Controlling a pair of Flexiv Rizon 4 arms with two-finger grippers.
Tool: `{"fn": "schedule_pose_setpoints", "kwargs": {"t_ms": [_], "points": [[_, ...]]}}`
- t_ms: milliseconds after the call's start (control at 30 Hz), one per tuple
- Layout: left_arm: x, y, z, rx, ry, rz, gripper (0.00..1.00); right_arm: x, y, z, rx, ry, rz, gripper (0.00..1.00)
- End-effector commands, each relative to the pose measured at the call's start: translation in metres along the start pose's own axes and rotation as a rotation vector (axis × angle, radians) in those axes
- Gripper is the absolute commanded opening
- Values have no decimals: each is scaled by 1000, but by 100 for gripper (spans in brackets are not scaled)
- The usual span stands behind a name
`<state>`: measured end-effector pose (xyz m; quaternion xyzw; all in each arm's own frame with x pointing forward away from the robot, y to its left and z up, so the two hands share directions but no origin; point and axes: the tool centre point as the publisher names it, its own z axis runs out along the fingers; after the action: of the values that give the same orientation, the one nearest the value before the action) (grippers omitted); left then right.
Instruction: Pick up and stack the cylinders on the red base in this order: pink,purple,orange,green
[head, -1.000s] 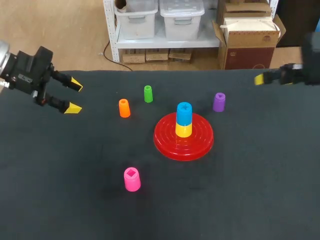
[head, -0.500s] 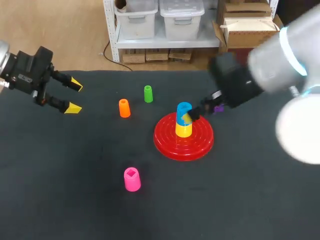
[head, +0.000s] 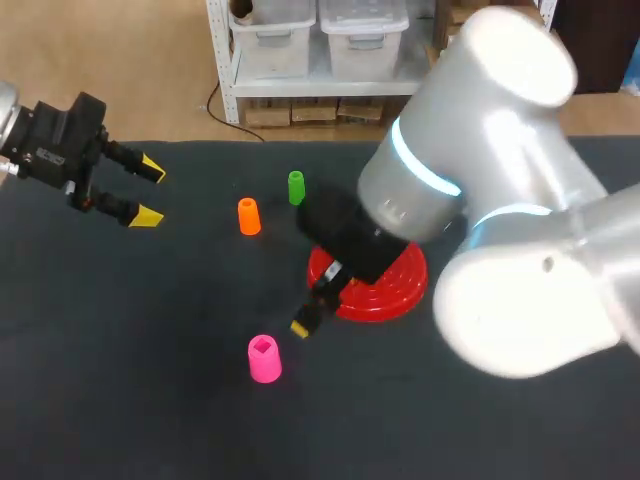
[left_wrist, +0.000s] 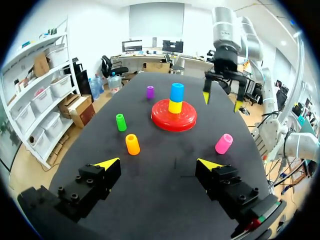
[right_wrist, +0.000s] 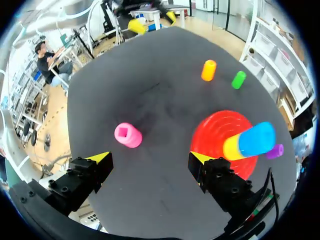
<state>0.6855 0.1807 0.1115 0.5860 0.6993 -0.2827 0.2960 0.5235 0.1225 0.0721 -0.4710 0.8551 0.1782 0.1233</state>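
Black table (head: 120, 380); red base (head: 400, 285) near its middle, half covered in the head view by the right arm (head: 480, 200). Blue cylinder (left_wrist: 176, 92) sits on a yellow cylinder (left_wrist: 174, 106) at the base's centre. Pink cylinder (head: 264, 358) upright on the table at 8 o'clock from the base, well apart from it. Orange cylinder (head: 248, 216) at 10 o'clock, green cylinder (head: 296, 187) at 11 o'clock, both loose on the table. Purple cylinder (left_wrist: 150, 92) hidden in the head view; the left wrist view shows it standing beyond the base. Right gripper (right_wrist: 149, 159) spread wide and empty, off the base's 8 o'clock edge, pink cylinder just ahead. Left gripper (head: 150, 192) at the table's 10 o'clock corner, fingers wide, holding nothing
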Motion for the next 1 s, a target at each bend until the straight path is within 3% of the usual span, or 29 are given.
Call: {"fn": "schedule_pose_setpoints", "kwargs": {"t_ms": [33,300,633,733,1000], "points": [[1,-1,0,-5,-3,2,100,-9,10,17,45,54,-12,100],[1,-1,0,-5,-3,2,100,-21,12,26,84,139,-65,100],[1,-1,0,-5,-3,2,100,-22,26,35,87,200,-169,100],[1,-1,0,-5,-3,2,100,-27,30,34,64,125,-163,100],[1,-1,0,-5,-3,2,100,-27,30,34,59,128,-150,100]]}}
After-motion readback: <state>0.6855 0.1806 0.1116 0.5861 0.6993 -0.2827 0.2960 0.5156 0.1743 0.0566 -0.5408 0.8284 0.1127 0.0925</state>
